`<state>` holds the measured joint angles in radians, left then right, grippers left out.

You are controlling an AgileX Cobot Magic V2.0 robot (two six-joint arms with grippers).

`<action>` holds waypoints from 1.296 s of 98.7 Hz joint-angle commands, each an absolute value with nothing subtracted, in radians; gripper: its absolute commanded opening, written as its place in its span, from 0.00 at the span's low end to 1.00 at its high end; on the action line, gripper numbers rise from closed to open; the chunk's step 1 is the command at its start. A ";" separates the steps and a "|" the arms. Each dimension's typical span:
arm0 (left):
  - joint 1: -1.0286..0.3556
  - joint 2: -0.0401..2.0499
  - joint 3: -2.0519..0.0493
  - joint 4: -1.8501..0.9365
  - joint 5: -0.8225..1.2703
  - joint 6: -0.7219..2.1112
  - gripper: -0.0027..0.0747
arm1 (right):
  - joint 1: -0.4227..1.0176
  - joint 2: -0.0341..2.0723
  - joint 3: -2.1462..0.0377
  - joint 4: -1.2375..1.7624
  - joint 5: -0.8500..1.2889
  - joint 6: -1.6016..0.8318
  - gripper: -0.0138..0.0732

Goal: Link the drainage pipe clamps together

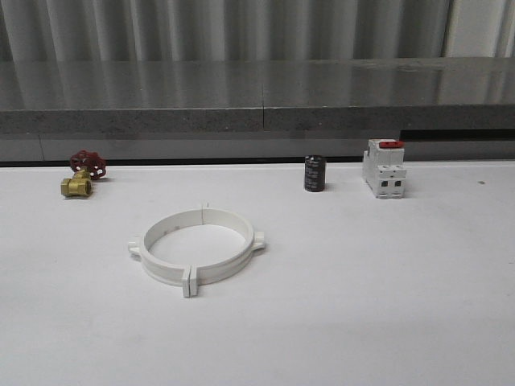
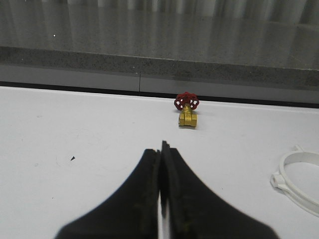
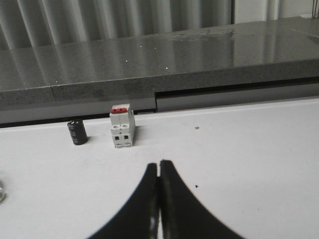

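The two drainage pipe clamps (image 1: pixel 197 245) lie on the white table as one wide white ring, their end flanges meeting at the front and at the back, with small tabs sticking out left and right. Part of that ring (image 2: pixel 299 180) shows in the left wrist view. My left gripper (image 2: pixel 160 148) hovers over bare table, its black fingers pressed together with nothing between them, well apart from the ring. My right gripper (image 3: pixel 159 165) is likewise shut and empty over bare table.
A brass valve with a red handwheel (image 1: pixel 82 174) stands at the back left, also the valve (image 2: pixel 187 109). A black cylinder (image 1: pixel 315 174) and a white breaker with a red top (image 1: pixel 384 168) stand at the back right. A grey ledge (image 1: pixel 257 104) runs behind the table.
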<state>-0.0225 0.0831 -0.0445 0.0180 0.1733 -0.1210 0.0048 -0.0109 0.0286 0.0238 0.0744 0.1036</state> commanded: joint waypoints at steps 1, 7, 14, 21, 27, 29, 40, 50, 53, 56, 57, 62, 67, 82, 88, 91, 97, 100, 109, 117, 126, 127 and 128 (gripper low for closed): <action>-0.020 0.028 -0.006 0.021 0.025 -0.128 0.01 | 0.007 -0.024 0.009 0.025 -0.010 0.105 0.08; -0.020 -0.011 0.029 0.021 0.016 -0.142 0.01 | 0.007 -0.024 0.009 0.025 -0.010 0.105 0.08; -0.020 -0.037 0.044 0.021 0.028 -0.149 0.01 | 0.007 -0.024 0.009 0.025 -0.010 0.105 0.08; -0.020 -0.034 0.042 0.023 0.021 -0.149 0.01 | 0.007 -0.024 0.009 0.025 -0.010 0.105 0.08; -0.020 -0.036 0.042 0.023 0.011 -0.149 0.01 | 0.007 -0.024 0.009 0.025 -0.010 0.105 0.08; -0.022 -0.036 0.042 0.025 0.011 -0.149 0.01 | 0.007 -0.024 0.009 0.025 -0.010 0.105 0.08; -0.044 -0.036 0.042 0.039 0.008 -0.149 0.01 | 0.007 -0.024 0.009 0.025 -0.010 0.105 0.08; -0.056 -0.036 0.042 0.039 0.008 -0.149 0.01 | 0.007 -0.024 0.009 0.025 -0.010 0.105 0.08; -0.056 -0.036 0.042 0.039 0.008 -0.149 0.01 | 0.007 -0.024 0.009 0.025 -0.010 0.105 0.08; -0.056 -0.036 0.042 0.037 0.008 -0.149 0.01 | 0.007 -0.024 0.009 0.025 -0.010 0.105 0.08; -0.056 -0.036 0.042 0.037 0.008 -0.149 0.01 | 0.007 -0.024 0.009 0.025 -0.010 0.105 0.08; -0.054 -0.036 0.042 0.035 0.008 -0.149 0.01 | 0.007 -0.024 0.009 0.025 -0.010 0.105 0.08; -0.054 -0.036 0.042 0.035 0.010 -0.149 0.01 | 0.007 -0.024 0.009 0.025 -0.010 0.105 0.08; -0.054 -0.036 0.042 0.035 0.010 -0.149 0.01 | 0.007 -0.024 0.009 0.025 -0.010 0.105 0.08; -0.054 -0.036 0.042 0.035 0.010 -0.149 0.01 | 0.007 -0.024 0.009 0.025 -0.010 0.105 0.08; -0.054 -0.036 0.042 0.035 0.010 -0.149 0.01 | 0.007 -0.024 0.009 0.025 -0.010 0.105 0.08; -0.054 -0.036 0.042 0.035 0.010 -0.149 0.01 | 0.007 -0.024 0.009 0.025 -0.010 0.105 0.08; -0.054 -0.036 0.042 0.035 0.010 -0.149 0.01 | 0.007 -0.024 0.009 0.025 -0.010 0.105 0.08; -0.054 -0.036 0.042 0.035 0.010 -0.149 0.01 | 0.007 -0.024 0.009 0.025 -0.010 0.105 0.08; -0.054 -0.036 0.042 0.035 0.010 -0.149 0.01 | 0.007 -0.024 0.009 0.025 -0.010 0.105 0.08; -0.054 -0.036 0.042 0.035 0.010 -0.149 0.01 | 0.007 -0.024 0.009 0.025 -0.010 0.105 0.08; -0.054 -0.036 0.042 0.035 0.010 -0.149 0.01 | 0.007 -0.024 0.009 0.025 -0.010 0.105 0.08; -0.054 -0.036 0.042 0.035 0.010 -0.149 0.01 | 0.007 -0.024 0.009 0.025 -0.010 0.105 0.08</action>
<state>-0.0467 -0.0049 -0.0032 0.0375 0.0925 -0.1390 0.0048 -0.0109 0.0286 0.0238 0.0725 0.1061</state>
